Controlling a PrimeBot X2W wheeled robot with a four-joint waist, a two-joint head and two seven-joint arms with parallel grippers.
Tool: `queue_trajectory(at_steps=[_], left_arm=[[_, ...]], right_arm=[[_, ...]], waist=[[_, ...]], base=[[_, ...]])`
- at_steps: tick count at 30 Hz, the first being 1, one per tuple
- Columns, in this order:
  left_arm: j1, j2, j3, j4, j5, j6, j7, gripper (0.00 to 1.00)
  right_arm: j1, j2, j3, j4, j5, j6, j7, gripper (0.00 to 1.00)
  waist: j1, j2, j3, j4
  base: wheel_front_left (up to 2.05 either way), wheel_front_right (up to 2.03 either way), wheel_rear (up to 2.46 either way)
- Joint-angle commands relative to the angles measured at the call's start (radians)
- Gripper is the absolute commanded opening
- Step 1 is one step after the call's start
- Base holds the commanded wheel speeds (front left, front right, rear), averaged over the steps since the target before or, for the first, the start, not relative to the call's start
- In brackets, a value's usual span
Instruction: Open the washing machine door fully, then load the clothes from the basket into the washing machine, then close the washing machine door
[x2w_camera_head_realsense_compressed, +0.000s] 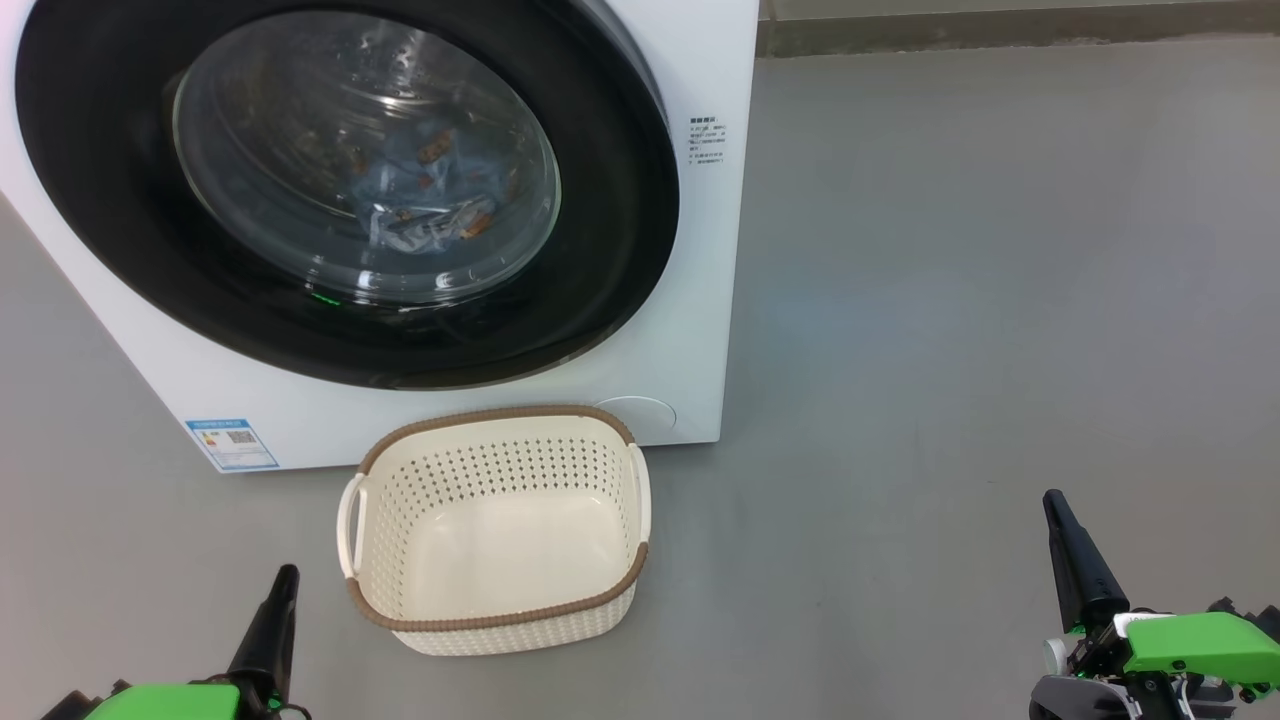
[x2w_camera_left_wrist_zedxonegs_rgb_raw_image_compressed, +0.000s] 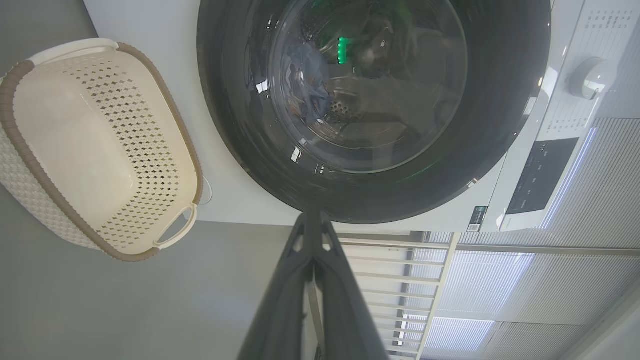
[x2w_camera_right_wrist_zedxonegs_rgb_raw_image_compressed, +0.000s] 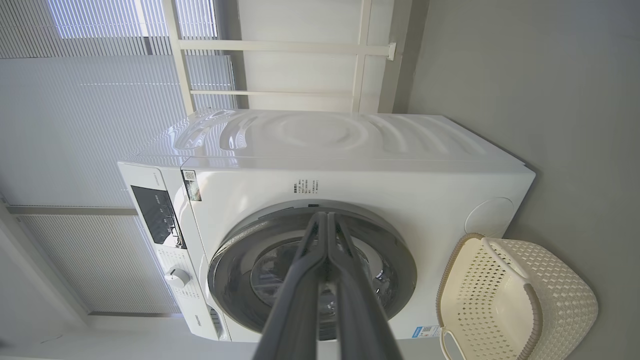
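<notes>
Smooth grey floor, darker skirting strip along its far edge, bright white blinds, white railing

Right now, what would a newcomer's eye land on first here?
The washing machine door, shut and black-rimmed, dominates the upper left, with the clothes visible behind its glass. Before it on the grey floor stands the basket, empty. The left tool and right tool, both shut, sit at the lower corners.
</notes>
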Motion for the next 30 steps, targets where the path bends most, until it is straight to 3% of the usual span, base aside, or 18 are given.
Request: queue_trajectory(at_steps=[1,30], left_arm=[[-0.042,0.013,0.030,-0.027,-0.008,-0.003,0.003,0.00],[-0.042,0.013,0.030,-0.027,-0.009,-0.003,0.003,0.00]], right_arm=[[-0.008,-0.004,0.022,-0.030,0.004,0.002,0.008,0.00],[-0.008,-0.004,0.022,-0.030,0.004,0.002,0.008,0.00]], waist=[[-0.0001,0.0000,0.000,0.000],[-0.0001,0.0000,0.000,0.000]], base=[[0.00,0.00,0.00],[0.00,0.00,0.00]])
